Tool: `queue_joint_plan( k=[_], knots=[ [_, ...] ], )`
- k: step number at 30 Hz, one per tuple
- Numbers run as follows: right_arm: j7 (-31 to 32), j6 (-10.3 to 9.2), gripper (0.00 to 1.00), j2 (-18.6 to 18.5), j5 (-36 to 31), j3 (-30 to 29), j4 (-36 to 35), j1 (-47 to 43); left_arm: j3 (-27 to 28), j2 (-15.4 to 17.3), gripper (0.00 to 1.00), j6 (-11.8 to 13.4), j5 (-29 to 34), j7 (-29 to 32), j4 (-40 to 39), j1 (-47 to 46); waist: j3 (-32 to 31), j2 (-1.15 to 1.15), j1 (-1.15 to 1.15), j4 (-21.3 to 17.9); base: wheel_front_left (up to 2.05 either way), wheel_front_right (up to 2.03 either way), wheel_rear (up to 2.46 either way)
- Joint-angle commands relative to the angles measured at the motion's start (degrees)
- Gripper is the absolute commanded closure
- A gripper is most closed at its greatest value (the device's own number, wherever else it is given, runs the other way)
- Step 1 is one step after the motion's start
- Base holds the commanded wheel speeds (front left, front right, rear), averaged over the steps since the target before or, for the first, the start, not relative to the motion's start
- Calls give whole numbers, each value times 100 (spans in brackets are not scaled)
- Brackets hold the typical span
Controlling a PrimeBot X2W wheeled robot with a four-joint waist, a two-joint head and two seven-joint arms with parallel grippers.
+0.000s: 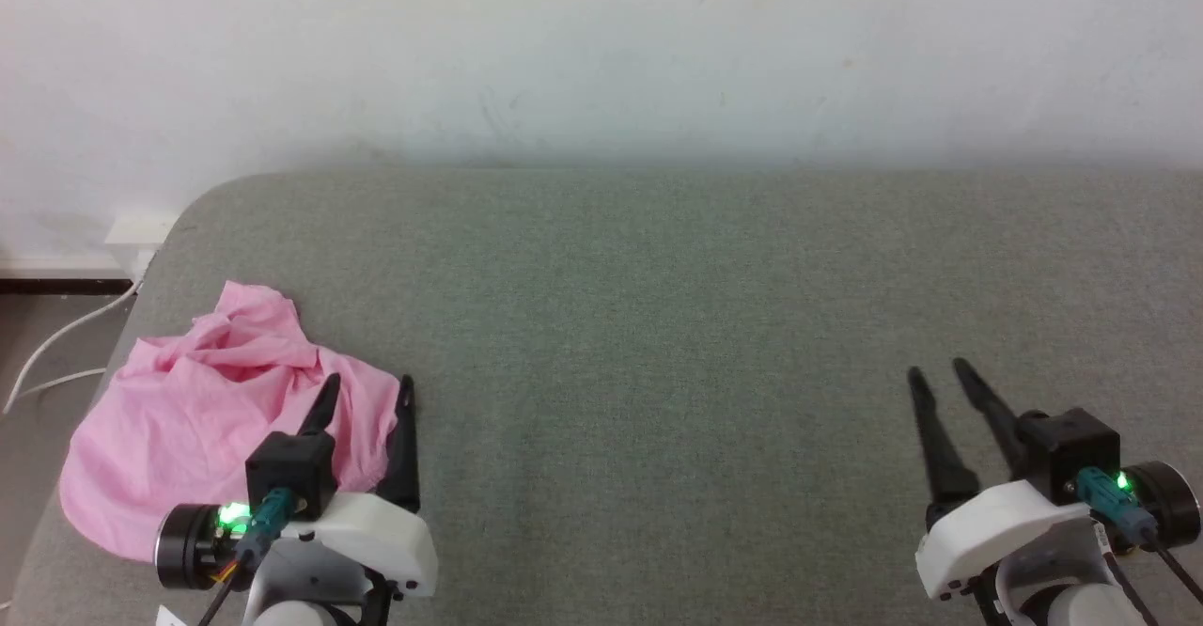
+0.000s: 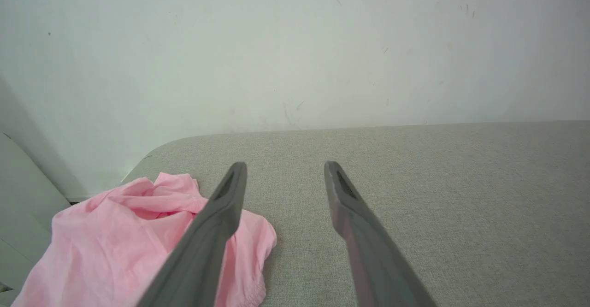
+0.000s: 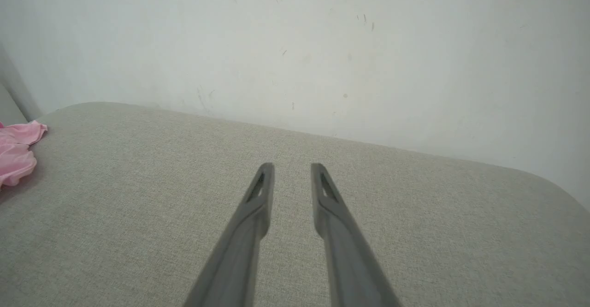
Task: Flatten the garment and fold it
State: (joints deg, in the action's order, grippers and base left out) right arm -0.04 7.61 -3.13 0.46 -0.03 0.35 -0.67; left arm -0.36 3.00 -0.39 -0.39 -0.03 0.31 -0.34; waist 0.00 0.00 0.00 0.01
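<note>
The garment [image 1: 188, 410] is a crumpled light pink cloth bunched at the near left corner of the grey surface [image 1: 658, 344]. My left gripper [image 1: 368, 387] hovers over its right edge, fingers spread wide with nothing between them. In the left wrist view the garment [image 2: 115, 233] lies to the left, under and beyond the left gripper's [image 2: 285, 171] left finger. My right gripper [image 1: 936, 374] stands far to the right over bare surface, fingers a small gap apart and holding nothing. The right wrist view shows the right gripper [image 3: 291, 171] and a bit of the garment [image 3: 16, 152] at the far left edge.
A white wall [image 1: 601, 53] rises right behind the padded grey surface. White cables [image 1: 56, 353] and a wall socket [image 1: 136, 231] sit on the floor side past the surface's left edge. The surface's rounded far left corner [image 1: 202, 203] lies beyond the garment.
</note>
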Motion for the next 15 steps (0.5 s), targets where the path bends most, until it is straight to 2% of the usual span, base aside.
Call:
queue_joint_plan(
  k=[1, 15],
  knots=[
    [-26, 0, 0, 1, 17, 2, 0, 14, -31, 0, 0, 32, -27, -39, 19, -12, 1, 0, 0, 8, 0, 0, 0],
    [-118, -2, 0, 4, 35, 5, -8, 24, -140, 22, 0, 190, -124, -210, 126, -57, -17, 0, 0, 350, 0, 0, 0]
  ],
)
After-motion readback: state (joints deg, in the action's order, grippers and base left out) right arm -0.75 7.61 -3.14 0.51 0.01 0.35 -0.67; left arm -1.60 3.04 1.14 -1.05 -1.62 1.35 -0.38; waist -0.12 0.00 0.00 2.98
